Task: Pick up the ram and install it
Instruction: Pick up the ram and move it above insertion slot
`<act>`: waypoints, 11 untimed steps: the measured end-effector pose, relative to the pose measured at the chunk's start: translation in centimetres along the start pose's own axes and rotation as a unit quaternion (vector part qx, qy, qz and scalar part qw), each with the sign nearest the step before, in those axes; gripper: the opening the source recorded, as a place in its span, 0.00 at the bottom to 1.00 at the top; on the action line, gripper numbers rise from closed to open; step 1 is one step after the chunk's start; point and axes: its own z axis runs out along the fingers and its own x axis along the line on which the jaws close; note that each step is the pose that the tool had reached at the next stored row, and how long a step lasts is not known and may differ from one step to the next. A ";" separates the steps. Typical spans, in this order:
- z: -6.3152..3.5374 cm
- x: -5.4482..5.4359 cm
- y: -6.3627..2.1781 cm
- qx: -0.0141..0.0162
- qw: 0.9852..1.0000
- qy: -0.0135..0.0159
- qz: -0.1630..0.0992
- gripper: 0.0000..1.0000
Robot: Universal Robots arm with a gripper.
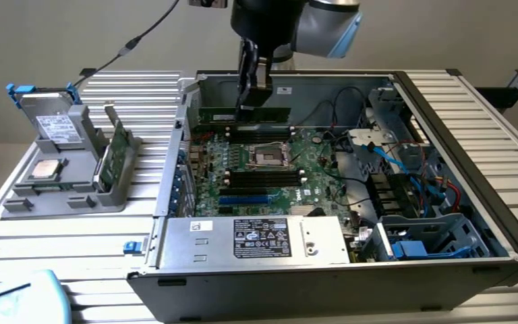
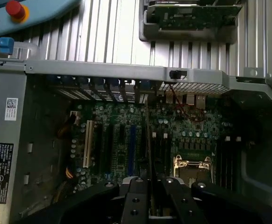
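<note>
- Grey ribbed worktop [image 1: 61,243] with an open PC case [image 1: 331,297] lying on its side, board facing up.
- Jaws are clenched on the ram [image 1: 243,115], gripping it mid-length by the top edge. I'd guess that's so both ends sit level and the contact edge is free to go down.
- Ram hangs at 12 o'clock of the CPU socket [image 1: 268,157], right over the slots [image 1: 257,135] and parallel to them. In the wrist view it's edge-on, running along the slot lines. It isn't touching a slot.
- Rack [image 1: 52,196] at 9 o'clock of the case keeps the card [image 1: 110,152] upright, probably for easy grabbing.
</note>
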 end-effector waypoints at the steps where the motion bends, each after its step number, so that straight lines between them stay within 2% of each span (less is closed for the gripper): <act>1: 0.14 0.0 -0.24 0.000 1.000 0.000 0.002 0.15; 7: 1.00 0.0 -1.49 0.000 1.000 -0.003 0.016 0.15; 11: 1.64 0.1 -1.99 0.000 1.000 -0.007 0.030 0.15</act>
